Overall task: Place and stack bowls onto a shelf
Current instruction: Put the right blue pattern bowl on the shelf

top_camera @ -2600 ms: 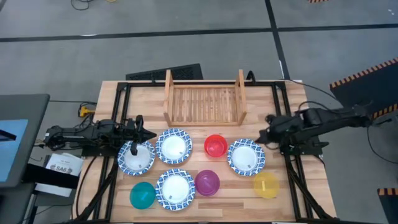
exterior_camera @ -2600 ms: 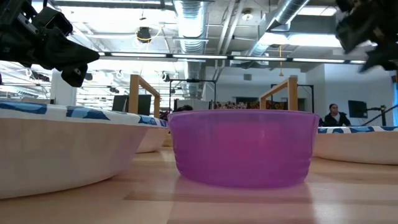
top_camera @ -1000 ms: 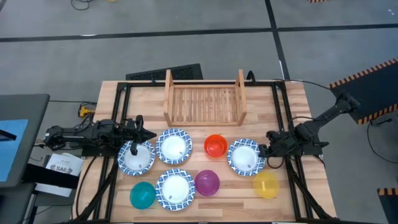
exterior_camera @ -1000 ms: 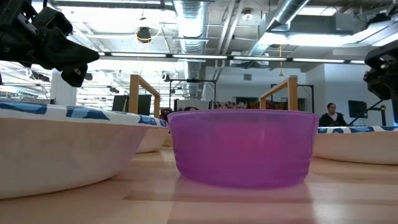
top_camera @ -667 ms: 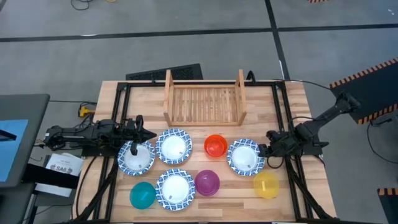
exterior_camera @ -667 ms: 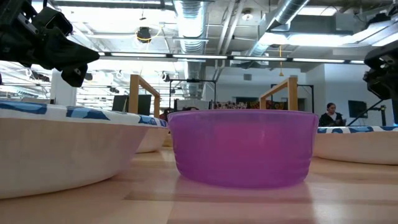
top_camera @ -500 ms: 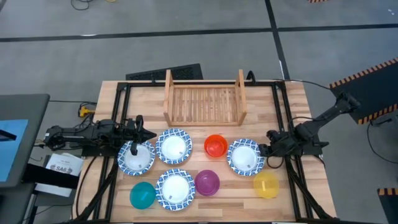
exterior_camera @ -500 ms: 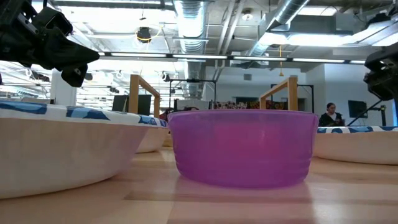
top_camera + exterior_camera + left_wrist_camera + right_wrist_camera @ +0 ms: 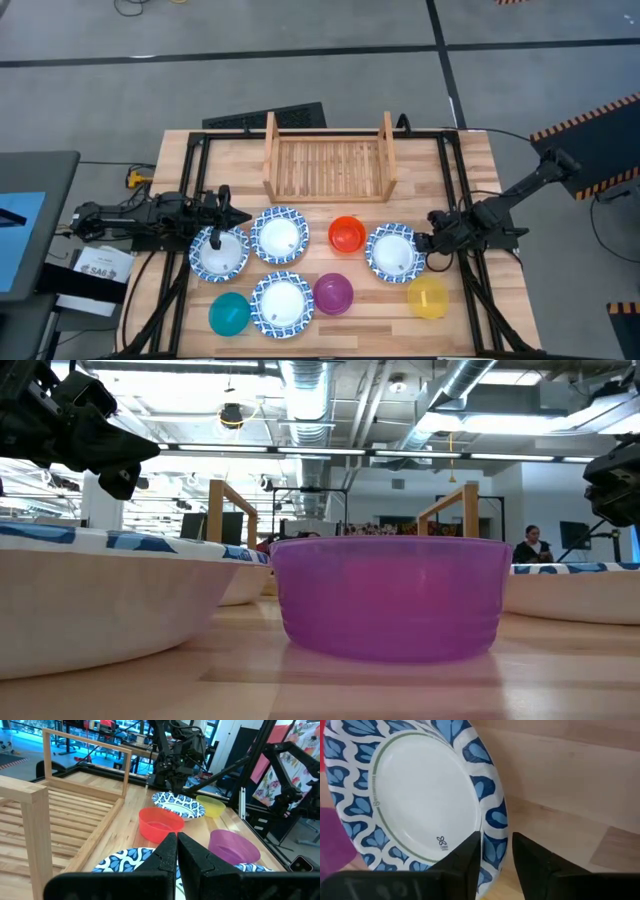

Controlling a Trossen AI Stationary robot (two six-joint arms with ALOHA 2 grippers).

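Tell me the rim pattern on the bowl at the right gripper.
Blue leaf shapes on white bowl; right wrist view shows it best.

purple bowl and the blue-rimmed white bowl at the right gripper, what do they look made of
Small purple bowl: likely plastic, smooth, slightly translucent with a soft sheen. Wide white bowl with blue leaf-patterned rim: probably coated paper, going by its thin printed rim and matte surface, though that look leaves it open.
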